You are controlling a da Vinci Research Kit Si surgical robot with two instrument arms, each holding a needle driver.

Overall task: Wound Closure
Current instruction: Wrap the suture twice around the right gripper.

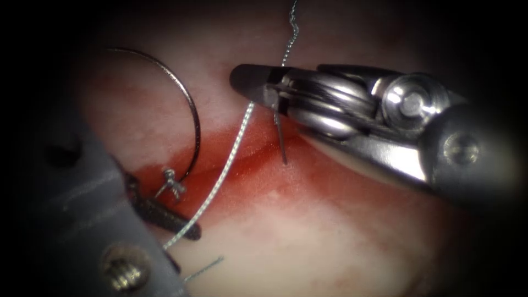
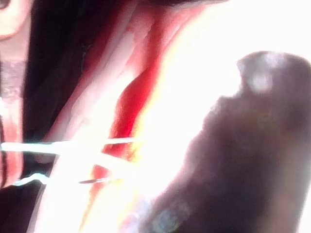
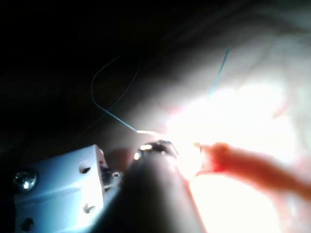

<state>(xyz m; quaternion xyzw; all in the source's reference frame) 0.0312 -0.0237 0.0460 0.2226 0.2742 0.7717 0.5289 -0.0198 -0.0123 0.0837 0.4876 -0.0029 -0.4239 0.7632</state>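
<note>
The right pincer is closed on the thread above the cut. The left pincer is closed at the cut's left end; I cannot tell on what. The needle lies free on the tissue, left of the thread, its lower end beside a knot.

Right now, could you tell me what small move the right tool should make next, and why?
I'd probably ease the right tool gently away from the cut: its jaws look shut on the thread, which bows loosely across the red fluid, while the needle lies on the tissue, left.
</note>
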